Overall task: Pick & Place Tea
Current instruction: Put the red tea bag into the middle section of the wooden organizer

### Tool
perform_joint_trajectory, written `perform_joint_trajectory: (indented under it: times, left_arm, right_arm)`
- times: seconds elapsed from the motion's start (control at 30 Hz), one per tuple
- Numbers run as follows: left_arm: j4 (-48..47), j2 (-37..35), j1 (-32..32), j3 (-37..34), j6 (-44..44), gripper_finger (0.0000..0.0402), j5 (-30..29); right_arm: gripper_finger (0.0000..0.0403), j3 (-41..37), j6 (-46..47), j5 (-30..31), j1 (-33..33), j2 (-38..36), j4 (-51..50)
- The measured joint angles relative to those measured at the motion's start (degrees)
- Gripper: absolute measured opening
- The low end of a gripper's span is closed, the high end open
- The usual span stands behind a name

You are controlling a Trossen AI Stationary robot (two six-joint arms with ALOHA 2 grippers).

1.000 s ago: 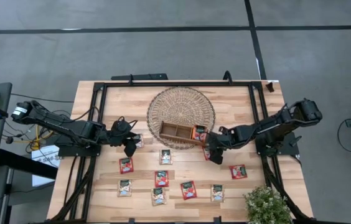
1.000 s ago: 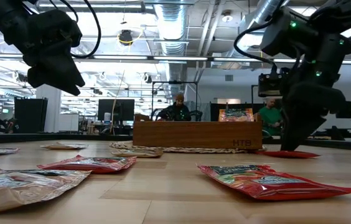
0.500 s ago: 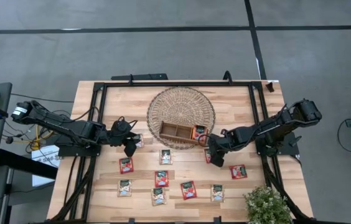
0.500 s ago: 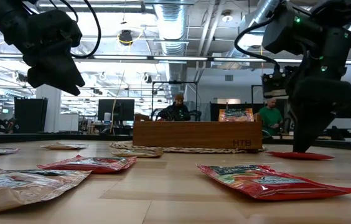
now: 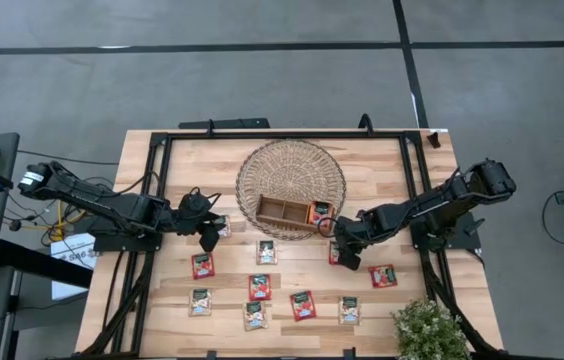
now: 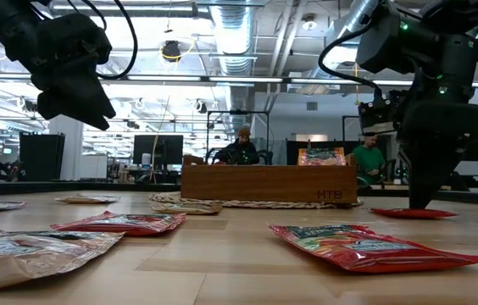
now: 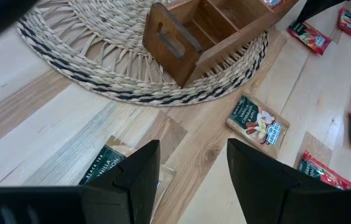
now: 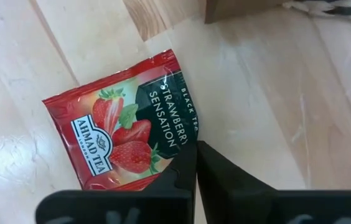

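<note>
A red strawberry tea sachet (image 8: 122, 140) lies flat on the wooden table just near the brown tray (image 5: 284, 215). My right gripper (image 8: 195, 149) points down at it, shut at its edge; it also shows in the low view (image 6: 419, 203). The tray stands on a round woven mat (image 5: 292, 175) and holds a red sachet (image 5: 320, 212) in its right compartment. My left gripper (image 7: 191, 168) hangs open above a cream vanilla sachet (image 7: 110, 168) at the table's left, touching nothing. My right gripper has its two fingertips shut together on the sachet's side edge (image 8: 191, 127), beside the dark printed strip. The fingers come from above, pointing steeply down. The sachet lies flat on the table (image 6: 413, 213).
Several more red and cream sachets (image 5: 259, 287) lie spread over the table's near half. A potted plant (image 5: 427, 330) stands at the near right corner. Black frame rails (image 5: 157, 200) run along the table's sides and far edge. People sit in the room beyond the table.
My right gripper has shut its fingers at the edge of the red sachet and has tipped more upright, its tips shifting slightly toward the table's right edge. The sachet has stayed flat on the table.
</note>
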Motion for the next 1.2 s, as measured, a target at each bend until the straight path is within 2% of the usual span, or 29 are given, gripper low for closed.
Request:
perform_joint_trajectory:
  times: [0.17,0.27,0.63,1.0,1.2]
  left_arm:
    - [0.0,0.0,0.0,0.0,0.0,0.0179,0.05]
    - [0.0,0.0,0.0,0.0,0.0,0.0179,0.07]
    - [0.02,-0.02,0.02,0.0,0.13,0.0179,0.04]
    - [0.02,-0.02,0.01,0.0,0.11,0.0179,0.04]
    - [0.03,-0.02,0.0,0.0,0.1,0.0179,0.02]
  right_arm:
    - [0.0,0.26,1.18,0.0,0.83,-0.85,-0.96]
    - [0.0,1.33,1.28,-0.33,1.53,-1.71,-4.93]
    - [0.0,8.99,1.21,4.62,4.51,-2.73,-13.31]
    - [0.0,24.04,-2.35,7.8,6.38,-2.8,-23.92]
    - [0.0,33.36,-7.1,13.69,5.38,-2.84,-26.49]
